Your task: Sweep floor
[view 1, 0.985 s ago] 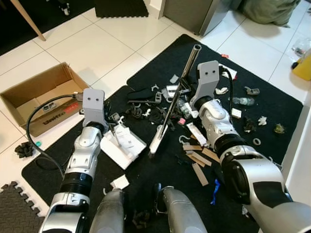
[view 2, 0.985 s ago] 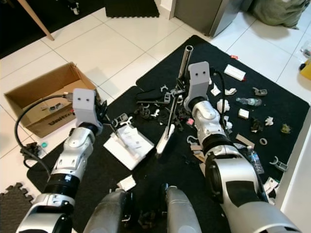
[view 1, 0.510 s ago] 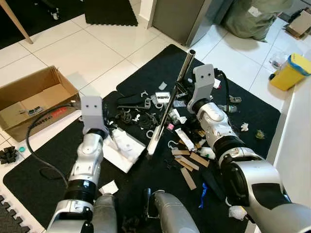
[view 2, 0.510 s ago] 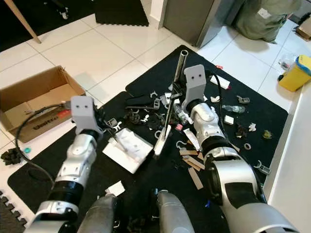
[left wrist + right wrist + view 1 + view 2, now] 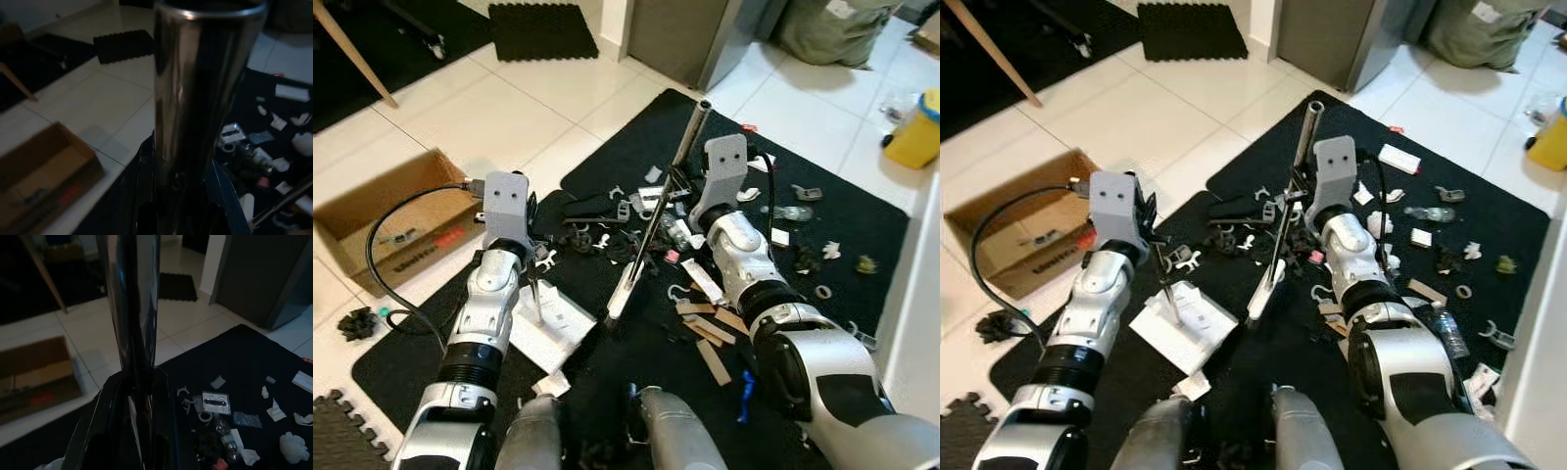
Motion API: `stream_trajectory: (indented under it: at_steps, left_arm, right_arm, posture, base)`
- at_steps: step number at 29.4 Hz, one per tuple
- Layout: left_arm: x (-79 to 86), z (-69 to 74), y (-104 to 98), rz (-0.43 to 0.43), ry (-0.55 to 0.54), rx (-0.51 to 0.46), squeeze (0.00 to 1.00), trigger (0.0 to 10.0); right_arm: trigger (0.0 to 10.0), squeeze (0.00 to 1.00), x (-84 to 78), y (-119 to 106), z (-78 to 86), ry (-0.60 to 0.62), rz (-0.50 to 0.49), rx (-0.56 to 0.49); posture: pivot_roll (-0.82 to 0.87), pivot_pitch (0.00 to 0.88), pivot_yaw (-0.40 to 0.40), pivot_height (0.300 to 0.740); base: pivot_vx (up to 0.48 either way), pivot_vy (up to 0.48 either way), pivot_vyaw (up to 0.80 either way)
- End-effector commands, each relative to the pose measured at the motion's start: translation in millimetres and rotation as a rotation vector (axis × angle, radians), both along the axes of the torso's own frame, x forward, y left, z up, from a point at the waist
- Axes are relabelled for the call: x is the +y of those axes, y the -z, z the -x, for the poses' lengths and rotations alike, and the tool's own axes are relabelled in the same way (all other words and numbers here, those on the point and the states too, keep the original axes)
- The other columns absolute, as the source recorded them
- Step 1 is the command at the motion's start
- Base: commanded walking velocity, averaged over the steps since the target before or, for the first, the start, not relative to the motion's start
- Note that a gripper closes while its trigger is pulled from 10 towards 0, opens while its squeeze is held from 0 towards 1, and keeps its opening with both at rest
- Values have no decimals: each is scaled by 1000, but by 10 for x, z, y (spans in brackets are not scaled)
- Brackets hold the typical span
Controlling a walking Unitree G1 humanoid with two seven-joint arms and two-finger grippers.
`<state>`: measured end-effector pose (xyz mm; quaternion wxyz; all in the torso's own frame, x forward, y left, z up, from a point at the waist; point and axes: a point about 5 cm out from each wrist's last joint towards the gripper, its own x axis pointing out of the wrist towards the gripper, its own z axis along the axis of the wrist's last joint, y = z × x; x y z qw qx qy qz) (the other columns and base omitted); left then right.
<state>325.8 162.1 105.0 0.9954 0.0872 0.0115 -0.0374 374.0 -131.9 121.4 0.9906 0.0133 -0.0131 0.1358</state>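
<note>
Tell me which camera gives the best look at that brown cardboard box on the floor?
The left eye view shows the cardboard box best: open, well lit, on the white tiles to the robot's left, with a few small items inside. The right eye view shows the same box from a slightly shifted angle. Both wrist views catch it dim and blurred, behind a metal pole.

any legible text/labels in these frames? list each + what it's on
None can be read.
Cardboard box: red print on the inside flap, too blurred to read.
White dustpan: a small pale sticker, too small to read.
White card among the debris on the black mat: dark marking, no legible letters.
Yellow bin: no text visible.
</note>
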Motion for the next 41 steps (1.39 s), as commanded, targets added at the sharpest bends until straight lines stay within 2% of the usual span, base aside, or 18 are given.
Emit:
stream_trajectory:
  at_steps: [1, 2, 5, 11, 13, 23, 34, 41]
  left_arm:
    - [-6, -41, -105, -50, 34, -56, 0, 10000]
    - [11, -51, -119, -52, 33, -58, 0, 10000]
    - [32, -64, -130, -50, 31, -60, 0, 10000]
    - [39, -41, -93, -44, 29, -50, 0, 10000]
    - [43, -37, -67, -15, 17, -35, 0, 10000]
    - [-62, -22, 22, -12, 30, -13, 0, 10000]
    - [-85, 2, 107, -13, 31, 9, 0, 10000]
    - [-134, 17, 123, 44, 38, 16, 0, 10000]
  right_arm:
    - [10000, 0, -59, -128, -13, 21, -7, -89]
    - [10000, 0, -55, -147, -6, 13, 10, -113]
    - [10000, 0, -57, -167, 12, 7, 37, -149]
    - [10000, 0, -85, -151, 70, 18, -23, -191]
    - [10000, 0, -100, -149, 77, 24, -44, -195]
    - [10000, 0, -185, -35, 124, 56, -32, -157]
    - [10000, 0, -99, 77, 181, 31, -37, -126]
    - [10000, 0, -98, 84, 182, 30, -39, -121]
  posture:
    - [76, 48, 6, 740]
    - [70, 43, 32, 740]
    - [64, 43, 37, 740]
    - [55, 39, 44, 740]
    - [45, 39, 47, 740]
    - [27, 47, 30, 740]
    - [20, 46, 27, 740]
    - [18, 49, 25, 740]
  base:
    - [0, 0, 0]
    - [0, 0, 0]
    - [0, 0, 0]
    - [0, 0, 0]
    - [0, 0, 0]
    - [0, 0, 0]
    - [0, 0, 0]
    - [0, 0, 0]
